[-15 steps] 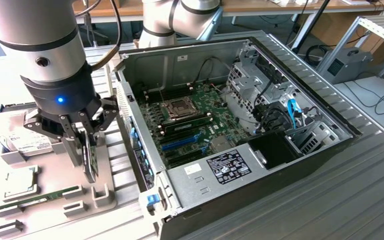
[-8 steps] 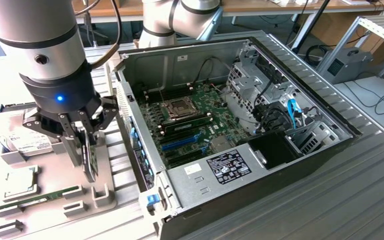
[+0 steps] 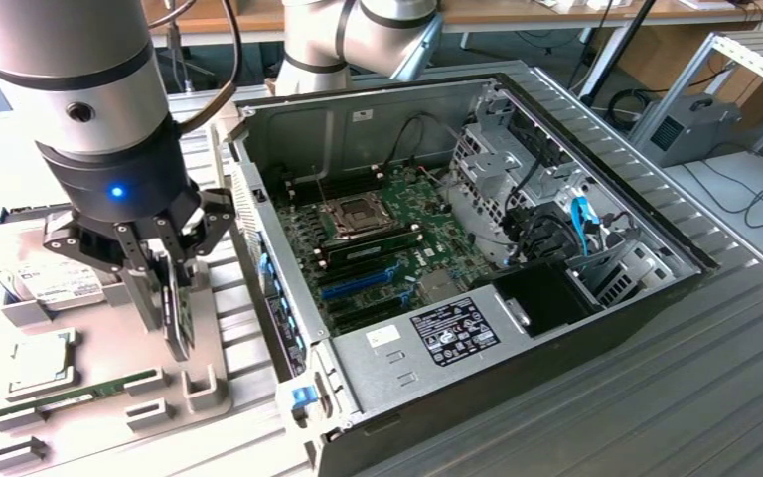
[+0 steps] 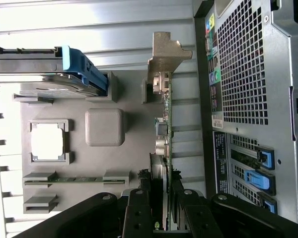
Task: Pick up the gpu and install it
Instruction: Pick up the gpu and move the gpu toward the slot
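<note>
The gpu (image 3: 178, 308) is held on edge, a thin dark card, over the grey parts tray (image 3: 223, 393) on the exterior view's left. My gripper (image 3: 170, 320) comes straight down on it with a finger on each face, shut on the card. In the wrist view the gpu (image 4: 165, 134) shows edge-on, with its silver bracket (image 4: 166, 54) at the far end and my gripper (image 4: 161, 201) clamped on the near end. Its lower edge hangs in the air above the tray, clear of the holders. The open computer case (image 3: 620, 298) lies beside the tray, its motherboard (image 3: 395, 234) exposed.
On the tray lie a hard drive (image 3: 37, 273) with a blue rail (image 4: 82, 69), a processor (image 3: 40, 366) and a green memory stick (image 3: 71, 395). Blue expansion slots (image 3: 362, 283) sit on the motherboard. The case's perforated rear panel (image 4: 243, 64) is close beside the card.
</note>
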Robot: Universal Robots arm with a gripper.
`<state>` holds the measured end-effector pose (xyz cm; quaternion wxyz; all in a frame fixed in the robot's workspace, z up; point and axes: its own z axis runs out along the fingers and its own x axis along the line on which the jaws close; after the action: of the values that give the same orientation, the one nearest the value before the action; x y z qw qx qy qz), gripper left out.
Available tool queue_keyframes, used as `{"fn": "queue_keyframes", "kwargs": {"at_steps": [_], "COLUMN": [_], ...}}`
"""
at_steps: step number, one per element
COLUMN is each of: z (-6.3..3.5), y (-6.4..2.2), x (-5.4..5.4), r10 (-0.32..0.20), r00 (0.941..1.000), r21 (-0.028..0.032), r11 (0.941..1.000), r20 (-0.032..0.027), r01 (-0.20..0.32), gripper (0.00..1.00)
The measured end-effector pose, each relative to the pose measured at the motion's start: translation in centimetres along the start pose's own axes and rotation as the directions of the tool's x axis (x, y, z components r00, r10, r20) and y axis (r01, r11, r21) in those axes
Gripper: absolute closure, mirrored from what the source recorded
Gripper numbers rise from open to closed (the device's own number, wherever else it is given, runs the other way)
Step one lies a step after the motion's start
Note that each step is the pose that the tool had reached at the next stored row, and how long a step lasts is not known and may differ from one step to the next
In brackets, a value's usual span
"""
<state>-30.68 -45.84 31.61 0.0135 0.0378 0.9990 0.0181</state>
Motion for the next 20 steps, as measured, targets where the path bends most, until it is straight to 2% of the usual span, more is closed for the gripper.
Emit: {"fn": "queue_keyframes", "kwargs": {"at_steps": [20], "z": [-0.81], "y": [0.03], "x": [-0.02], "r10": [0.0], "r00": [1.0], "r21": [0.0052], "r11": [1.0], "r20": [0.0003], "r01": [0.0], "gripper": [0.74]}}
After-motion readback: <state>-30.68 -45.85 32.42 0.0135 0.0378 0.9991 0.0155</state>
